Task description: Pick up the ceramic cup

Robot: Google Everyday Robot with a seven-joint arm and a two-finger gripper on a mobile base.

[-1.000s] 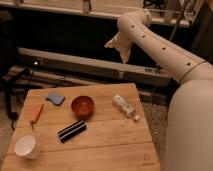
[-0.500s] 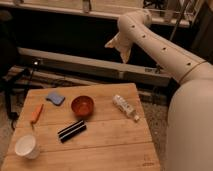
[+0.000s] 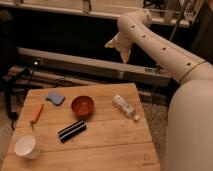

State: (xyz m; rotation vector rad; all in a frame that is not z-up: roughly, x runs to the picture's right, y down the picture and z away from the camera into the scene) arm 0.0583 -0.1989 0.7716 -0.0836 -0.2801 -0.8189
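Observation:
The white ceramic cup (image 3: 26,146) stands upright near the front left corner of the wooden table (image 3: 110,145). The reddish-brown bowl (image 3: 82,105) sits near the table's middle, to the right of and behind the cup. My gripper (image 3: 116,44) hangs at the end of the white arm, high above the far edge of the table, well away from the cup.
On the table lie an orange carrot-like item (image 3: 36,113), a blue sponge (image 3: 55,97), a black rectangular object (image 3: 71,131) and a clear plastic bottle on its side (image 3: 125,107). A dark wall with a metal rail (image 3: 75,62) runs behind. My white arm body fills the right side.

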